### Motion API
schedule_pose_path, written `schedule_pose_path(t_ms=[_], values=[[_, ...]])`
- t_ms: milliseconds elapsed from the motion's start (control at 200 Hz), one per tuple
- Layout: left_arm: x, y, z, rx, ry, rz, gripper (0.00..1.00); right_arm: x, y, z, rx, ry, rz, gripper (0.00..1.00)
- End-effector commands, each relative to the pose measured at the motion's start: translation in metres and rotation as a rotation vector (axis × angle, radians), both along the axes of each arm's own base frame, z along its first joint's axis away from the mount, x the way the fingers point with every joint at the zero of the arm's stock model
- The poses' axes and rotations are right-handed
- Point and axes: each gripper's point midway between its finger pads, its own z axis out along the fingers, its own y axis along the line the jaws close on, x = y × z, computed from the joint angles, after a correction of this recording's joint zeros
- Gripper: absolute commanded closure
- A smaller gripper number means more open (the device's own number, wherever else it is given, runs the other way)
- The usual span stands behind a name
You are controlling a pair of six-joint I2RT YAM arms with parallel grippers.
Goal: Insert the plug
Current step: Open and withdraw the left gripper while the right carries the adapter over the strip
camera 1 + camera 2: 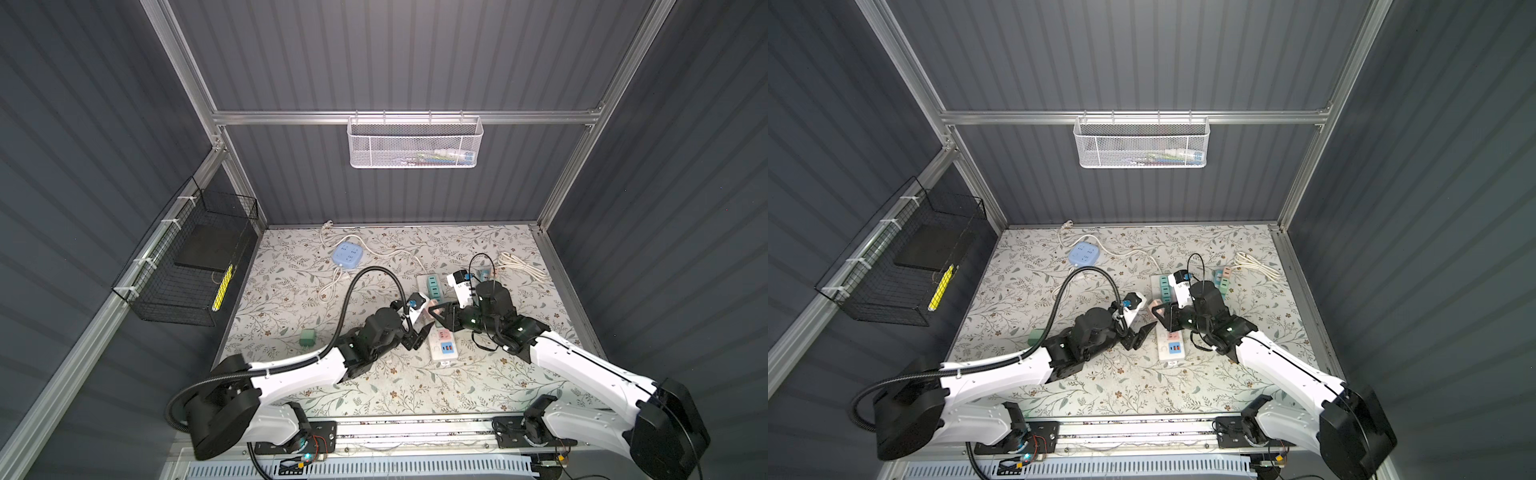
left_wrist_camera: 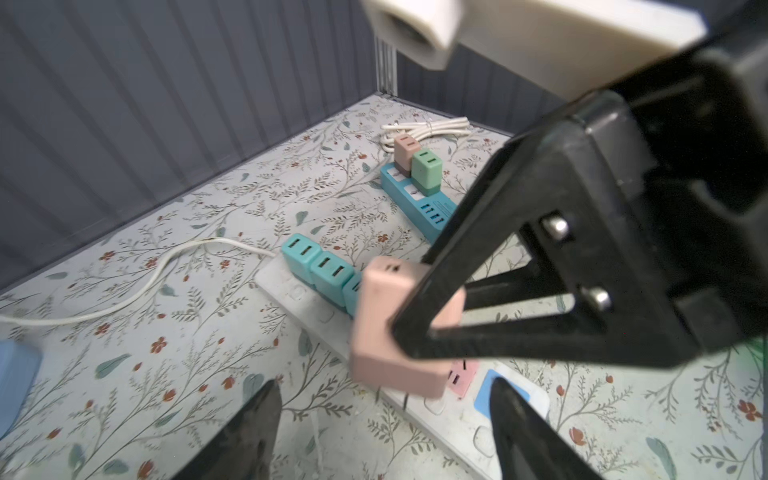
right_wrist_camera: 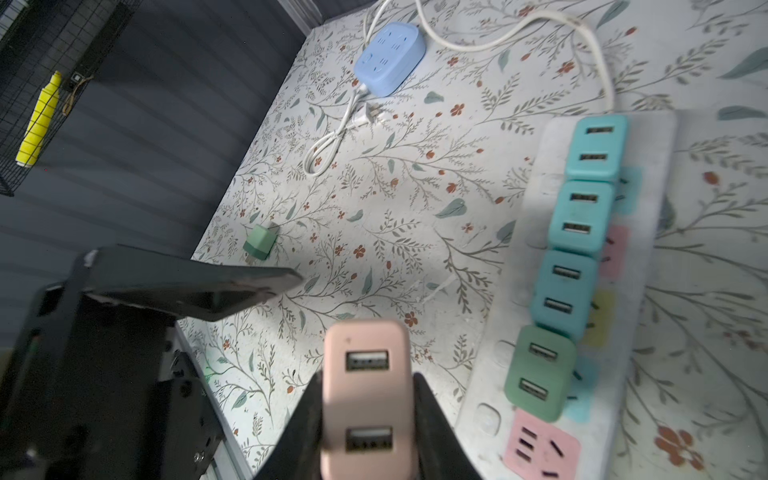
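Observation:
A pink plug (image 3: 368, 399) with two USB ports is pinched between the fingers of my right gripper (image 3: 365, 376), which is shut on it. In the left wrist view the pink plug (image 2: 386, 328) hangs tilted well above the white power strip (image 2: 453, 419), prongs pointing down near the strip's edge. The strip (image 3: 494, 332) carries three teal plugs and a green plug (image 3: 540, 374), with a free pink socket (image 3: 540, 449) beside them. My left gripper (image 2: 384, 388) stands open just beside the plug, apart from it. In both top views the two grippers (image 1: 434, 313) (image 1: 419, 336) meet over the strip (image 1: 1169, 349).
A teal power strip (image 2: 415, 195) holding a pink and a green plug lies further back. A light blue socket block (image 1: 347, 255) with a white cord, a loose green plug (image 1: 307, 337) and a coiled white cable (image 1: 521, 266) lie on the floral mat. A black wire basket (image 1: 187, 270) hangs on the left wall.

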Motion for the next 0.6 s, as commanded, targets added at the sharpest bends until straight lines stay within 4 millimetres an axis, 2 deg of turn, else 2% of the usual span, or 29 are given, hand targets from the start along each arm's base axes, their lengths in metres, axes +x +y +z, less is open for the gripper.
schedule_pose_path(t_ms=[0,130,220,355,590], values=[[0.018,0.044,0.009,-0.085,-0.018,0.258,0.14,0.003,-0.029,-0.014,-0.115,-0.026,-0.128,0.78],[0.037,0.112,-0.004,-0.17,0.008,0.674,0.02,-0.011,-0.047,-0.029,-0.209,-0.054,-0.204,0.78],[0.04,0.141,-0.023,-0.196,0.044,0.871,0.0,-0.021,-0.051,-0.037,-0.253,-0.07,-0.229,0.78],[0.044,0.158,-0.05,-0.188,0.117,1.027,0.0,-0.032,-0.056,-0.049,-0.292,-0.089,-0.276,0.79],[0.059,0.152,-0.079,-0.202,0.249,1.018,0.0,-0.028,-0.058,-0.066,-0.311,-0.087,-0.335,0.8]])
